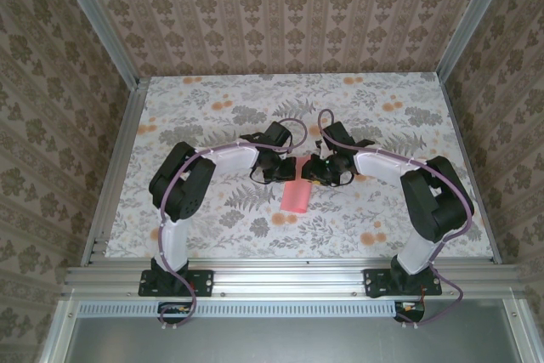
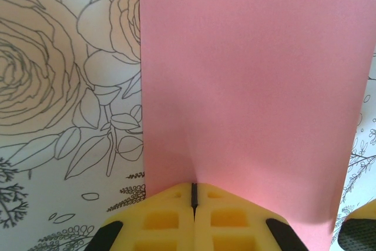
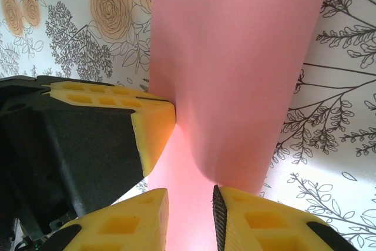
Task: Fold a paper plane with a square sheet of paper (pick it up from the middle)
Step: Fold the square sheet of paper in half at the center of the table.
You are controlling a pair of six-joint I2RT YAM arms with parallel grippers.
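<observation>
The salmon-pink sheet of paper [image 1: 297,199] lies near the table's middle, pinched toward its far end where both grippers meet. In the left wrist view my left gripper [image 2: 194,191] is shut on the sheet [image 2: 252,86], and a faint crease runs up from the pinch. In the right wrist view the sheet [image 3: 235,57] curls over in a soft fold. My right gripper [image 3: 191,207] stands open around the sheet, paper in the gap between its pads. The left gripper's yellow finger [image 3: 150,127] touches the sheet just to the left.
The floral-print table [image 1: 212,108] stretches around the paper, with aluminium rails [image 1: 115,176] on the left, right and near edges. Patterned walls close in the sides and back. Both arms bend inward, their wrists close together above the paper.
</observation>
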